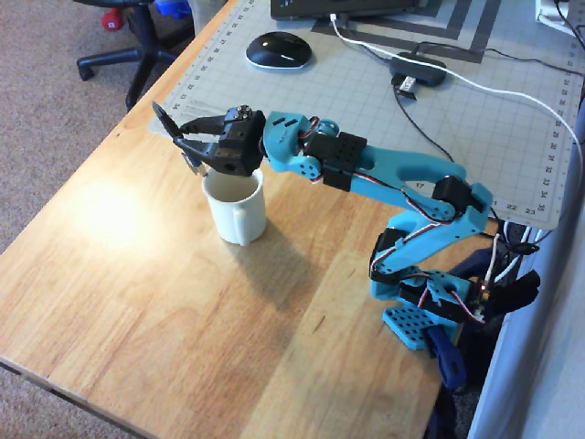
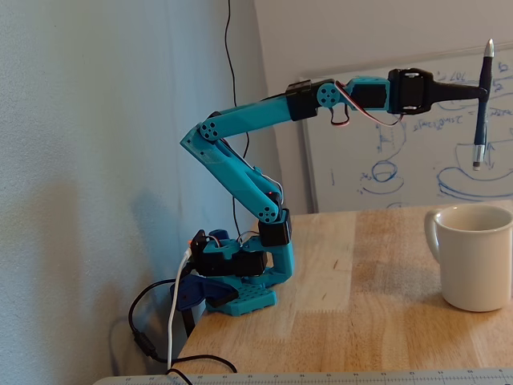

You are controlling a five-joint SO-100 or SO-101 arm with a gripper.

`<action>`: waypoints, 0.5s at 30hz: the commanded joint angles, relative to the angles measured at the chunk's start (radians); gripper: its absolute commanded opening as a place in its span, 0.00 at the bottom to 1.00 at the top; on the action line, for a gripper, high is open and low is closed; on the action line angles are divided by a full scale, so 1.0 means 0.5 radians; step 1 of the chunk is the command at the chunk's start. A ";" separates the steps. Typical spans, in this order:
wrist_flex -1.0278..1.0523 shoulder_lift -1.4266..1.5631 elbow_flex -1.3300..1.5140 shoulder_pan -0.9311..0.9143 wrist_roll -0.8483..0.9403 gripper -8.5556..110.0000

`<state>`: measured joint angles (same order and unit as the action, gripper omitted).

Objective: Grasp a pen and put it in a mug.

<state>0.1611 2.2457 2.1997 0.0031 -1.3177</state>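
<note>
My gripper [image 2: 483, 92] is shut on the black pen [image 2: 481, 128] and holds it upright, tip up, a short way above the cream-white mug [image 2: 477, 265]. In the fixed view the pen's blunt end hangs over the mug's opening, clear of the rim. In the overhead view the gripper [image 1: 183, 137] reaches past the mug [image 1: 238, 210], and the pen [image 1: 167, 123] shows at the mug's upper-left rim. The mug stands upright on the wooden table, its handle toward the arm in the fixed view.
A grey cutting mat [image 1: 475, 137] covers the far part of the table, with a black mouse [image 1: 279, 50], a small black hub [image 1: 419, 71] and white cables on it. The arm's base [image 1: 430, 311] sits at the right edge. A whiteboard [image 2: 385, 144] leans behind.
</note>
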 commanded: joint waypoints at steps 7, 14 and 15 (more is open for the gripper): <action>-0.098 0.080 0.117 -0.242 -0.012 0.10; -0.104 0.086 0.319 -0.291 -0.015 0.10; -0.123 0.086 0.353 -0.295 -0.015 0.10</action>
<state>0.1457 2.2457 2.3761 -0.1365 -1.3177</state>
